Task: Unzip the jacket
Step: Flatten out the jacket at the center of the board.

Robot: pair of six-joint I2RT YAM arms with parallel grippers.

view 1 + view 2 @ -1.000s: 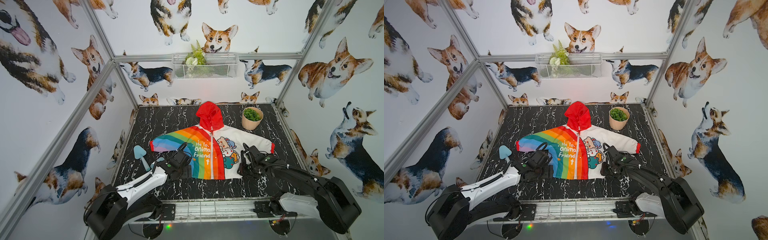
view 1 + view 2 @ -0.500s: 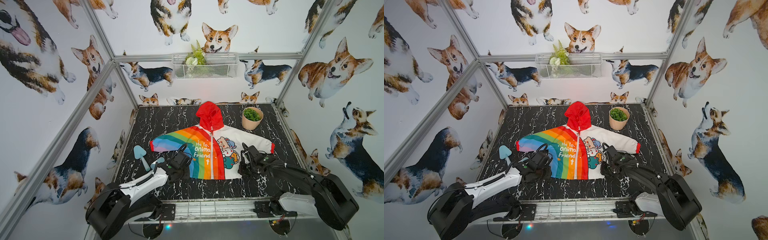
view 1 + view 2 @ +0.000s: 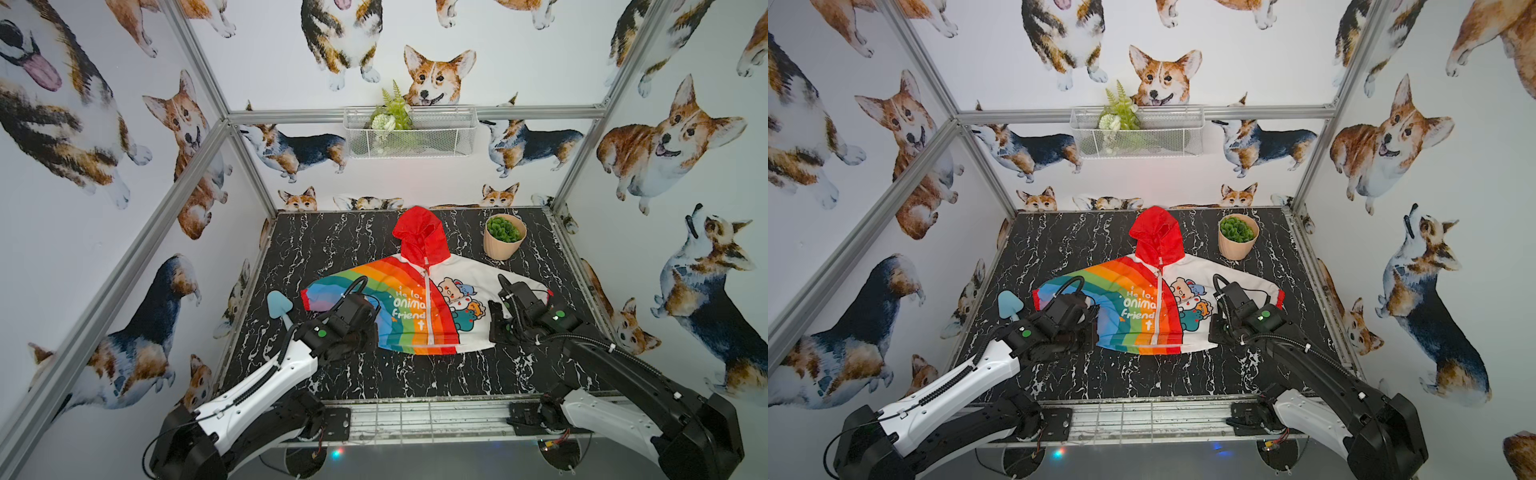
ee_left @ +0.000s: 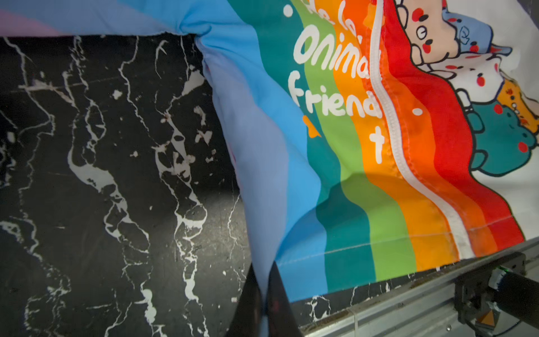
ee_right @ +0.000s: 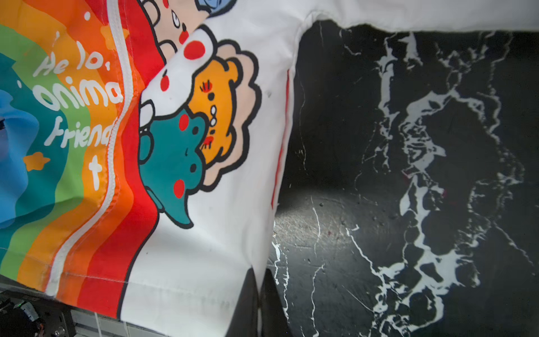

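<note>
A child's jacket (image 3: pixel 419 299) lies face up in the middle of the black marble-patterned tabletop (image 3: pixel 332 249), its red hood toward the far edge and its hem toward the near edge. Its white zip (image 3: pixel 428 307) is done up along the whole front. The left end effector (image 4: pixel 264 280) is pinched tight on the blue side edge of the rainbow half, just above the hem. The right end effector (image 5: pixel 259 280) is clamped the same way on the outer edge of the white half. A potted plant (image 3: pixel 504 235) stands near the far right corner.
</note>
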